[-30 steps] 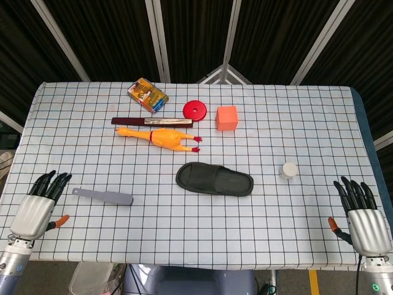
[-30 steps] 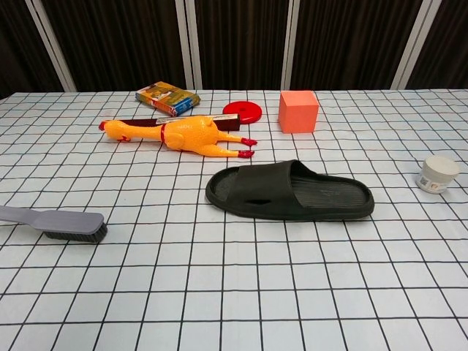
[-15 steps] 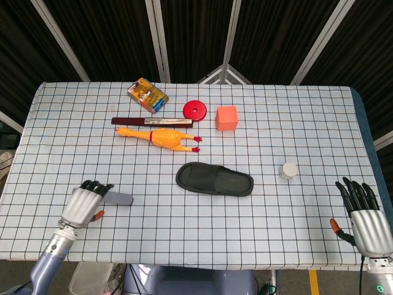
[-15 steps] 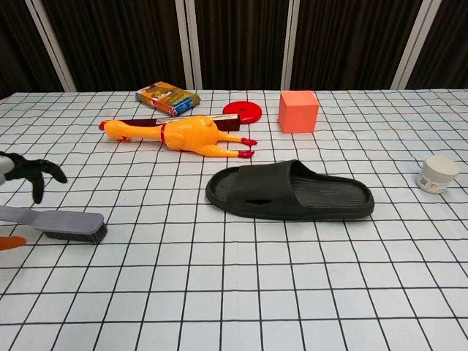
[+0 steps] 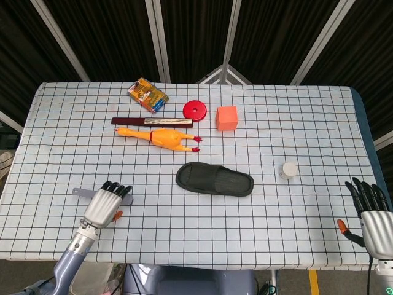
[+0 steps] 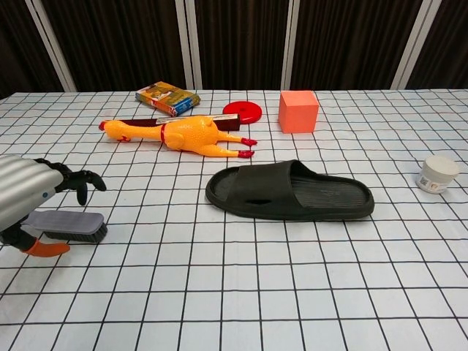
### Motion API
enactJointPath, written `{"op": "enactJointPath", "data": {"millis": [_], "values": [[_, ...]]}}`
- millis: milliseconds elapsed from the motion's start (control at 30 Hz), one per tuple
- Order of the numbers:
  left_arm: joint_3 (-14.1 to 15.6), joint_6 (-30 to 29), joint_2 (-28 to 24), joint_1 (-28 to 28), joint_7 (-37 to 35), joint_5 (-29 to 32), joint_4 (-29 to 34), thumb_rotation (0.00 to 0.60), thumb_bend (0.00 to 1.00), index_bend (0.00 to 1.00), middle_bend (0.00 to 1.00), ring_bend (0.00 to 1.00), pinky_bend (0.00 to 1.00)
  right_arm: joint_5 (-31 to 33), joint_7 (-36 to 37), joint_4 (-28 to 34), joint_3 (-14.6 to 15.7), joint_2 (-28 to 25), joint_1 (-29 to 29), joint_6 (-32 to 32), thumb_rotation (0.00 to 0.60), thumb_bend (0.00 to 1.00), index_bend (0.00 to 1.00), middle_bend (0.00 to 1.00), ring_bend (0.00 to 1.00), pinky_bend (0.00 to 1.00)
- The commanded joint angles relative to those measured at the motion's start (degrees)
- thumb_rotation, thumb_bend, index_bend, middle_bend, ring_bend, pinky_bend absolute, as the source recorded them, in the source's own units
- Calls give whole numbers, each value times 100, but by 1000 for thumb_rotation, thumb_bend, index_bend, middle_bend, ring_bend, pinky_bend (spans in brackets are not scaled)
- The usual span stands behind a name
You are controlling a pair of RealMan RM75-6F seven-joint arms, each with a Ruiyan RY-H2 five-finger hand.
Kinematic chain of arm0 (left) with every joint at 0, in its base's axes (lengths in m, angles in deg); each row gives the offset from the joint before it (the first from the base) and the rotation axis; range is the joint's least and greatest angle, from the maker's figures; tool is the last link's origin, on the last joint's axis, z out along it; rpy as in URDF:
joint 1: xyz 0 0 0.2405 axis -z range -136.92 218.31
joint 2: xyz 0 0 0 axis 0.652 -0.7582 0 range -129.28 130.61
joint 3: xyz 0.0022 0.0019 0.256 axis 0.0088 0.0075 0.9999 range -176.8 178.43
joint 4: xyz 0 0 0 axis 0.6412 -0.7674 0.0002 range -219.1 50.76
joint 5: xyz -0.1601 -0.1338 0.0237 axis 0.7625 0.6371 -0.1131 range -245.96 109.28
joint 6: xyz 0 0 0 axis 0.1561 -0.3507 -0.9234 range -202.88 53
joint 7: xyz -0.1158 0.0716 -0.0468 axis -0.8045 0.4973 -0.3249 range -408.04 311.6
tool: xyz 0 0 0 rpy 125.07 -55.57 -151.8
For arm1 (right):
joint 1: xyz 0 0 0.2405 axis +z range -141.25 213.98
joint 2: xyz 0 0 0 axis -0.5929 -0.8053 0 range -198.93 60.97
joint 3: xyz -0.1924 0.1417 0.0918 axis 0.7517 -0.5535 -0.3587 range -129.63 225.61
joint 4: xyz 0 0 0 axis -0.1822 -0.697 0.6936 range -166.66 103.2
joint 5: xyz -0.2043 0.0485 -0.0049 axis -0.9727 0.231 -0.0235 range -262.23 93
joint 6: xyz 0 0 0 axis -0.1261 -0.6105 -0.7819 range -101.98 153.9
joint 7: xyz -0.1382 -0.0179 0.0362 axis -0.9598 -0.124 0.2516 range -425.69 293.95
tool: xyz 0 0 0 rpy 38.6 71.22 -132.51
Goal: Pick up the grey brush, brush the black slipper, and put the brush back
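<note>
the left hand (image 5: 108,204) hovers over the grey brush (image 6: 70,224) at the bench's (image 5: 295,123) near left, fingers (image 6: 79,179) apart and curled, clamped on nothing. the right hand (image 5: 374,212) sits near right, fingers spread. the black slipper (image 5: 214,179) lies mid-bench; a rubber chicken (image 5: 161,136) beyond it.

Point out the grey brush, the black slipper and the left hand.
grey brush (image 6: 73,225): chest view, on the bristle head.
black slipper (image 6: 289,191): chest view, on the strap over the toe end.
left hand (image 5: 105,205): head view, on the silver back.
</note>
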Motion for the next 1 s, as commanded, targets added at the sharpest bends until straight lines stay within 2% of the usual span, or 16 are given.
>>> {"op": "enactJointPath", "data": {"millis": [33, 233, 667, 1000], "values": [[13, -72, -51, -16, -18, -24, 33, 600, 233, 263, 377, 300, 298, -7, -3, -3, 7, -1, 0, -10, 600, 351, 0, 0, 0, 0], [-30, 125, -113, 27, 32, 225, 66, 600, 313, 286, 387, 300, 298, -8, -33, 12, 8, -3, -8, -8, 600, 351, 0, 0, 0, 0], [-78, 271, -128, 131, -22, 441, 137, 600, 314, 280, 377, 301, 294, 19, -115, 45, 3, 3, 0, -63, 600, 351, 0, 0, 0, 0], [-57, 397, -123, 178, 67, 621, 116, 600, 314, 313, 383, 300, 294, 43, -115, 49, -19, 8, -9, -50, 600, 351, 0, 0, 0, 0]]}}
